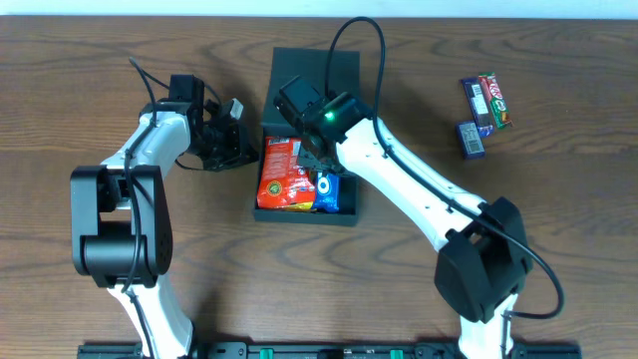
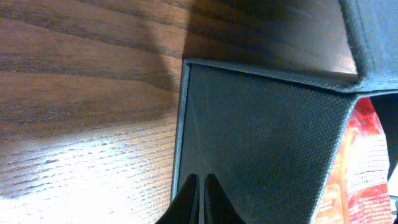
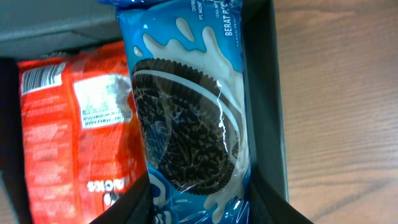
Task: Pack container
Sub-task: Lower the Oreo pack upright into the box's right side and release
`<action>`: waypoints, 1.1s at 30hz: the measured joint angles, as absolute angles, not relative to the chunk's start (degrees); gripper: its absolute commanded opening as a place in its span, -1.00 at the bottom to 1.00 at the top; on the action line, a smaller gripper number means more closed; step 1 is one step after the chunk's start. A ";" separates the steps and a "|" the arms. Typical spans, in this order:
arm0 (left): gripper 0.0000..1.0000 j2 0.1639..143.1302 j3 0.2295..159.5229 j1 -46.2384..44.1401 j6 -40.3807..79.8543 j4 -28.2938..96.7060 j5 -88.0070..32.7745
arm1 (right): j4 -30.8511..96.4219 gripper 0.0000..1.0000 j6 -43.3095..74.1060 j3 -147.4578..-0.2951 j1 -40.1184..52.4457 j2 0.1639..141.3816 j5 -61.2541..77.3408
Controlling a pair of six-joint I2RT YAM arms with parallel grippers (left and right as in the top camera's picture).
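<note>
The dark grey container point(image 1: 311, 62) lies open at the table's middle, its flap lid folded back toward the far side. Inside lies a red snack packet point(image 1: 279, 175) on the left. My right gripper point(image 1: 317, 158) is held above the box. In the right wrist view its jaws point(image 3: 200, 180) press both sides of a blue cookie packet point(image 3: 186, 112), above the red packet point(image 3: 74, 137) and the box wall point(image 3: 266, 93). My left gripper point(image 1: 247, 150) is shut and empty point(image 2: 201, 180), right against the container's left outer wall point(image 2: 261, 137).
A few small candy bars point(image 1: 485, 110) lie at the back right of the wooden table point(image 1: 558, 209). The right arm crosses over the box's right half. The left arm stands at the left of the box.
</note>
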State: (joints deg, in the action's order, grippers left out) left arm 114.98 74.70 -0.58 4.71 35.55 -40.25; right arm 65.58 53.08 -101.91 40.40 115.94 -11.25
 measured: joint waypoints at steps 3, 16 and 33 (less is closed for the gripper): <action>-0.88 114.98 74.70 -0.58 4.71 35.57 -40.25 | 63.99 -0.97 50.92 -101.91 40.12 117.34 -11.55; -0.88 114.98 74.70 -0.54 4.71 35.55 -40.25 | 62.35 -0.97 43.55 -101.78 40.03 120.95 -10.00; -0.88 114.98 74.70 -0.54 4.71 35.55 -40.25 | 63.31 -0.97 48.25 -101.78 39.70 122.54 -6.20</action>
